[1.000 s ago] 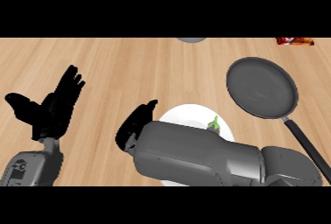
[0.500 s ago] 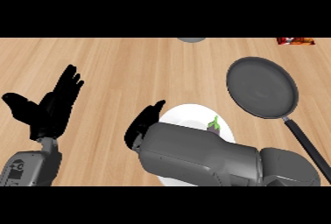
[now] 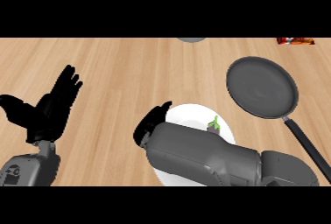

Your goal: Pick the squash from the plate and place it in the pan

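right hand (image 3: pixel 153 124) hangs at the white plate (image 3: pixel 187 114) edge to reach the squash (image 3: pixel 214 124), its fingers unreadable, while the spread left hand (image 3: pixel 48 109) rests aside.

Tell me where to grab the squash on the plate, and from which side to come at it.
Only a green tip of the squash shows beside the right forearm, on the white plate. Probably grip its body across the width, right hand coming from above on the plate's left, since the pan lies to the right.
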Tool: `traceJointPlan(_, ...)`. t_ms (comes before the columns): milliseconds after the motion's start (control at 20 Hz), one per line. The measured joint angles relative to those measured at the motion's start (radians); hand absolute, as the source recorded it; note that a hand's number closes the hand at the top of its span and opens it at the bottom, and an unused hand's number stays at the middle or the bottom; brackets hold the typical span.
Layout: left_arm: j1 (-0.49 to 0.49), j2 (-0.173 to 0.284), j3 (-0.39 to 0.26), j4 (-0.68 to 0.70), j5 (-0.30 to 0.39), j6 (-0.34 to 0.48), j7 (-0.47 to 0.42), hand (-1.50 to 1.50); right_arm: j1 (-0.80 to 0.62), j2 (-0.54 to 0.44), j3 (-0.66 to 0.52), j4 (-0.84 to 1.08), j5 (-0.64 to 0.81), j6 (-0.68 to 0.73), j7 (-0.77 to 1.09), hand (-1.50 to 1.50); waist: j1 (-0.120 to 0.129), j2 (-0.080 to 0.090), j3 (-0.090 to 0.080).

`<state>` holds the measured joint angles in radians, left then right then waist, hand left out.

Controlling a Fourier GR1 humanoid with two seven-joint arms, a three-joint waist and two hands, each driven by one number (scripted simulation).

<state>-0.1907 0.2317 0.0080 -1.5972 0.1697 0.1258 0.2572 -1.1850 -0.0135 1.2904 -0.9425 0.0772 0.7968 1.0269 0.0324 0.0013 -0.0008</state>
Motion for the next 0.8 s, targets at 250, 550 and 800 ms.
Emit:
traceJointPlan(250, 0.017, -0.006, 0.007, 0.005, -0.006, -0.008, -0.019, 0.0, 0.049, 0.005, 0.008, 0.03, 0.077, -0.019, -0.03, -1.5, -0.006, 0.001, 0.0)
traceJointPlan(550, 0.007, -0.003, 0.026, 0.026, -0.008, -0.019, -0.028, 0.0, 0.088, 0.004, -0.025, 0.041, 0.125, -0.029, -0.054, -1.5, -0.012, 0.001, 0.0)
traceJointPlan(800, 0.002, -0.031, 0.008, 0.022, -0.031, -0.002, -0.023, 0.0, 0.107, 0.004, -0.023, 0.048, 0.189, -0.032, -0.099, 1.5, -0.007, -0.01, 0.001)
